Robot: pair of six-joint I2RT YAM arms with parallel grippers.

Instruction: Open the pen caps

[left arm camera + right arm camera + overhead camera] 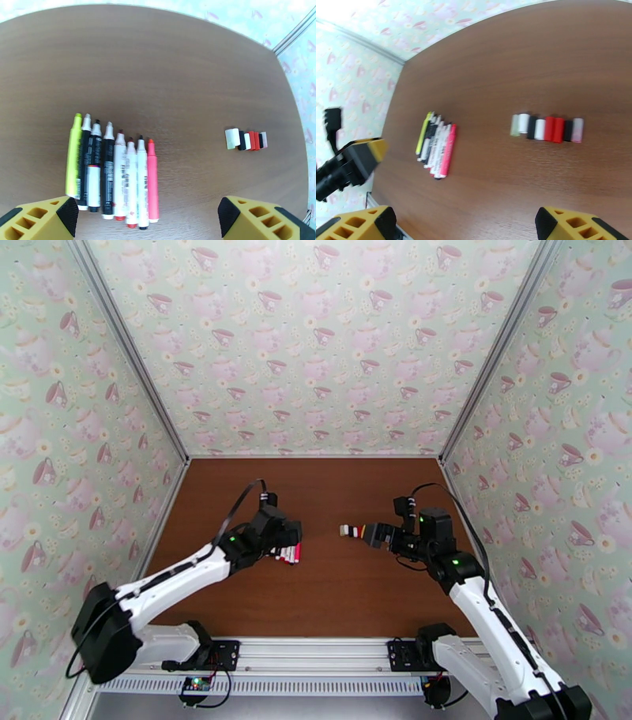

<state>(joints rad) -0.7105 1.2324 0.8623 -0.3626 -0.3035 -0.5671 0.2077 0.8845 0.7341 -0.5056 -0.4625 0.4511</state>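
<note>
Left gripper (148, 211) and right gripper (466, 216) both released, empty; uncapped pens (114, 173) lie parallel, with caps (245, 139) rowed at their 3 o'clock.

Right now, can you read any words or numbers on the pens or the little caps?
On the pens, dark print runs along the barrels, but it is too small and blurred to read.
On the pen caps, no writing shows.
No other readable words, numbers or signs.
</note>
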